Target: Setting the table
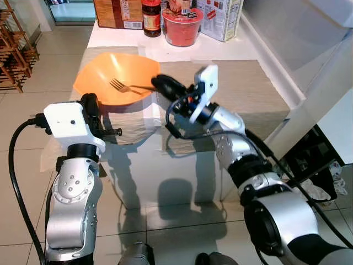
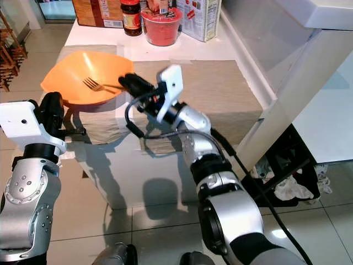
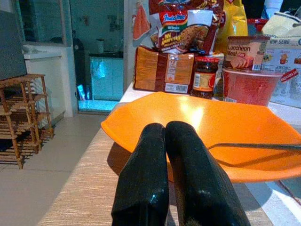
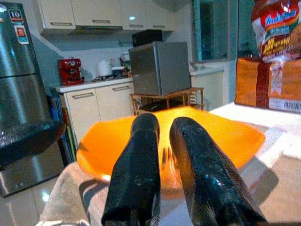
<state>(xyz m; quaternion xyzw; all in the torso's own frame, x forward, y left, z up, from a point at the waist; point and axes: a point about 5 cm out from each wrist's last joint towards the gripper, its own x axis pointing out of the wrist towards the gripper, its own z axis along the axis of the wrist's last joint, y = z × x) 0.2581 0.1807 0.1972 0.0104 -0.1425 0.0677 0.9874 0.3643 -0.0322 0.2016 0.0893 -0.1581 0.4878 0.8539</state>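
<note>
Tiled kitchen floor; white table (image 1: pixel 182 171) at frame centre with a beige placemat (image 1: pixel 242 88). At upper left of the mat we see an orange bowl (image 1: pixel 118 69) with a fork (image 1: pixel 126 86) lying inside. Our right gripper (image 1: pixel 165 84) is open by the fork's handle at the bowl's rim. Our left gripper (image 3: pixel 176 141), fingers pressed together and holding nothing, hovers just before the bowl. Food packages (image 1: pixel 220 19) stand at top centre.

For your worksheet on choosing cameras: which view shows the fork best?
The left eye view: the whole fork lies in the orange bowl, tines clear. The right eye view matches it. The left wrist view shows its handle; in the right wrist view the right gripper hides most.
</note>
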